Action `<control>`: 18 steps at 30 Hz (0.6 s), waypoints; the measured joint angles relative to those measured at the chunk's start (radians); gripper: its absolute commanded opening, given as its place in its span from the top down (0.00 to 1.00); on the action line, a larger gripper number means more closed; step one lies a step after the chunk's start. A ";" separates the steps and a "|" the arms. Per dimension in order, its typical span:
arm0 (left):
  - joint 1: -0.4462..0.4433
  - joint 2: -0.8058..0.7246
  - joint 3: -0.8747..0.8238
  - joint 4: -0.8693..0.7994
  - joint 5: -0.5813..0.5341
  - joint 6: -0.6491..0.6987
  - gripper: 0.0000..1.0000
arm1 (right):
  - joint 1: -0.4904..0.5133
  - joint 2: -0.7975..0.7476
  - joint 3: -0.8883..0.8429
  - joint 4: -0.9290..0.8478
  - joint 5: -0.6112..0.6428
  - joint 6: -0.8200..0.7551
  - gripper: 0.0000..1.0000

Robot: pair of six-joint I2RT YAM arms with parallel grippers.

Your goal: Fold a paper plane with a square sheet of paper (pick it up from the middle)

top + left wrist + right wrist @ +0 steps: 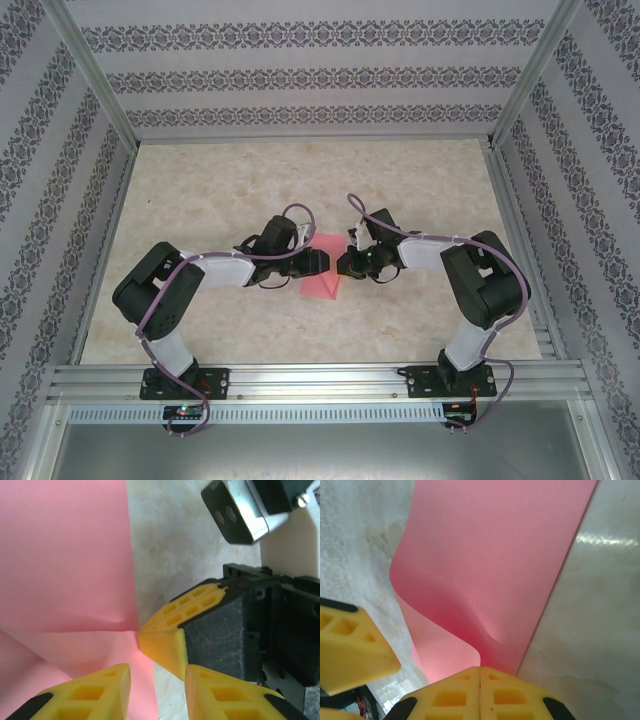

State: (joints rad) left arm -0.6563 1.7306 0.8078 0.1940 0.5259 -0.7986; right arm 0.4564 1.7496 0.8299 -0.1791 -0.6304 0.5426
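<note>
Right gripper: in its own wrist view I saw the two yellow fingers pressed flat together, their tips nipped on the near edge of the square sheet of paper. The sheet rose from the pinch in a soft curl above the pale marbled table. Left gripper: its wrist view showed the fingers standing apart with a clear gap between them. One finger was over the pink sheet and the other over bare table, and the sheet's edge ran into the gap. I could not tell whether either finger touched the paper. That view also gave what the right wrist camera did not: the right gripper's closed tips met the sheet's edge just where a crease line reached it, and the paper lay in flat panels either side of the crease. The overhead view placed the sheet as a small pink patch at mid-table, directly between the two grippers, which faced each other tip to tip, close together.
</note>
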 measured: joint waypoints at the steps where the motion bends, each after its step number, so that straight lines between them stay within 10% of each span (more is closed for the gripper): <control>1: -0.004 0.001 0.000 0.000 0.002 0.000 0.66 | 0.000 0.002 0.006 -0.004 0.003 -0.004 0.93; 18: -0.013 0.063 0.018 0.000 0.013 -0.005 0.69 | 0.000 0.030 0.039 -0.038 0.035 -0.042 0.92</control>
State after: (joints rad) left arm -0.6689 1.7939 0.8257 0.1936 0.5385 -0.8036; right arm 0.4564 1.7794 0.8688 -0.2173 -0.5957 0.5011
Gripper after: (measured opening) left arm 0.307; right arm 0.082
